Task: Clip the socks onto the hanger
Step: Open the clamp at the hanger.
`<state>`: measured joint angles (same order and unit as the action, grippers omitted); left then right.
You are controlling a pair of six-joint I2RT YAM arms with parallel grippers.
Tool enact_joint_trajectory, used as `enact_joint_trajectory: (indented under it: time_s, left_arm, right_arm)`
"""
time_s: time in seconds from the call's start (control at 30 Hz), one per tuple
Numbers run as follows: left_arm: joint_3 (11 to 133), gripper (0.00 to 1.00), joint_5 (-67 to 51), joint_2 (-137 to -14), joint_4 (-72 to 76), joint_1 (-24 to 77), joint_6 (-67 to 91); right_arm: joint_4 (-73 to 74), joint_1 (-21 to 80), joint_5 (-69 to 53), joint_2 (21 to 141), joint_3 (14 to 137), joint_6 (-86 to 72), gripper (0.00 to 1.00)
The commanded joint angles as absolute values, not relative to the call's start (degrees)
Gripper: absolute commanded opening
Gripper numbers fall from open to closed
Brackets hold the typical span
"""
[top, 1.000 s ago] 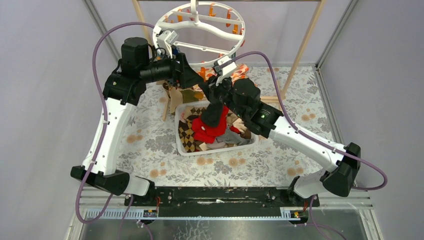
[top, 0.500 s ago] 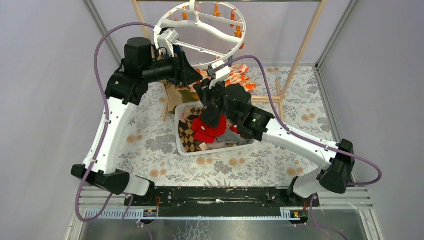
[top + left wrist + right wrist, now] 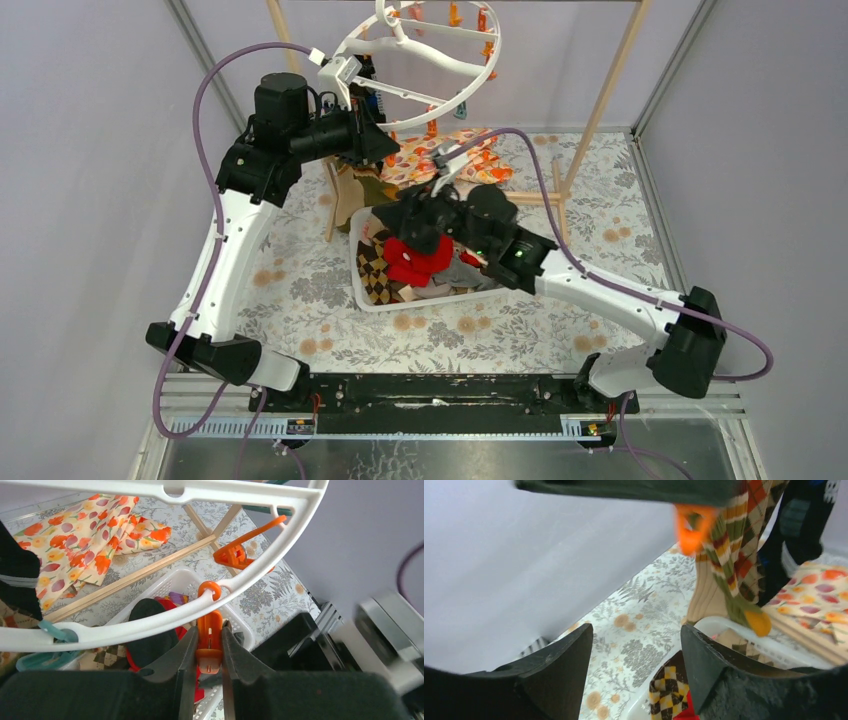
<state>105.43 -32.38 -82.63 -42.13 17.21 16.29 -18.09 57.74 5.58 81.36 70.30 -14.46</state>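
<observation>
The white ring hanger (image 3: 440,65) hangs tilted at the back, with orange clips (image 3: 455,15) on its rim. My left gripper (image 3: 210,630) is shut on an orange clip (image 3: 209,647) that hangs under the hanger's rim (image 3: 150,622); in the top view it (image 3: 385,150) sits at the ring's near-left edge. My right gripper (image 3: 636,630) is open with nothing between its fingers, well above the basket (image 3: 400,298). An argyle sock (image 3: 734,545) hangs from an orange clip (image 3: 689,530) with a black sock (image 3: 799,520) beside it. Red (image 3: 415,262), black (image 3: 150,630) and checkered socks (image 3: 669,685) lie in the basket.
An orange-and-cream floral cloth (image 3: 450,155) lies behind the basket on the patterned tablecloth. The pale wooden pole frame (image 3: 600,90) stands around the hanger, with a bar (image 3: 135,577) low on the table. A teal clip (image 3: 50,630) hangs at the rim's left.
My left gripper closed on the orange clip, and the hanger swung up and right. My right gripper opened and dropped from the hanger's rim toward the basket.
</observation>
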Motion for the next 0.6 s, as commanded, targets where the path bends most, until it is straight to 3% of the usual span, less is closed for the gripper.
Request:
enact_joint_trajectory:
  time_s: [0.0,0.23,0.57]
  left_arm:
    - [107.5,0.21,-35.2,-82.9,-41.7,17.0,14.4]
    - [107.8,0.24,-40.7,-83.2,-42.2,16.4,15.2]
    - [107.3,0.25,-47.7,-83.6,-42.1,14.2,16.6]
  right_arm:
    - [-32.2,48.2,-14.0,76.1,62.3,-31.4,0.72]
    - [-57.4,41.7,-27.3,80.4,57.9,-49.5,0.71]
    - [-82.6,41.1,-24.8,92.0,60.3,-68.1,0.61]
